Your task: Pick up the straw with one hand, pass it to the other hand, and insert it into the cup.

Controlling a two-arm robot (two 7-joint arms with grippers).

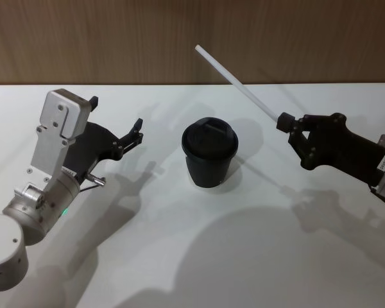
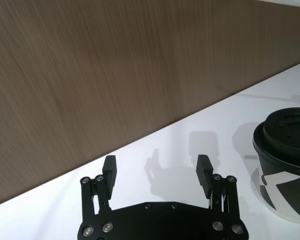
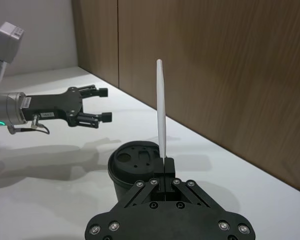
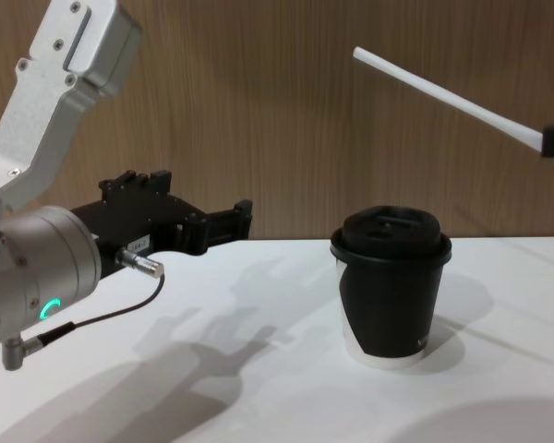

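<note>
The fingers (image 3: 170,167) of my right gripper (image 1: 285,122) were clamped on one end of the thin white straw (image 1: 237,82), slanting up right of the black lidded cup (image 1: 209,154). My left gripper (image 1: 117,114) hung spread, empty, over the tabletop (image 1: 179,244).

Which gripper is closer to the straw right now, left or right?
Right. The right gripper is shut on the lower end of the straw, holding it tilted up over the table. The left gripper hangs open on the other side of the cup, clear of the straw.
</note>
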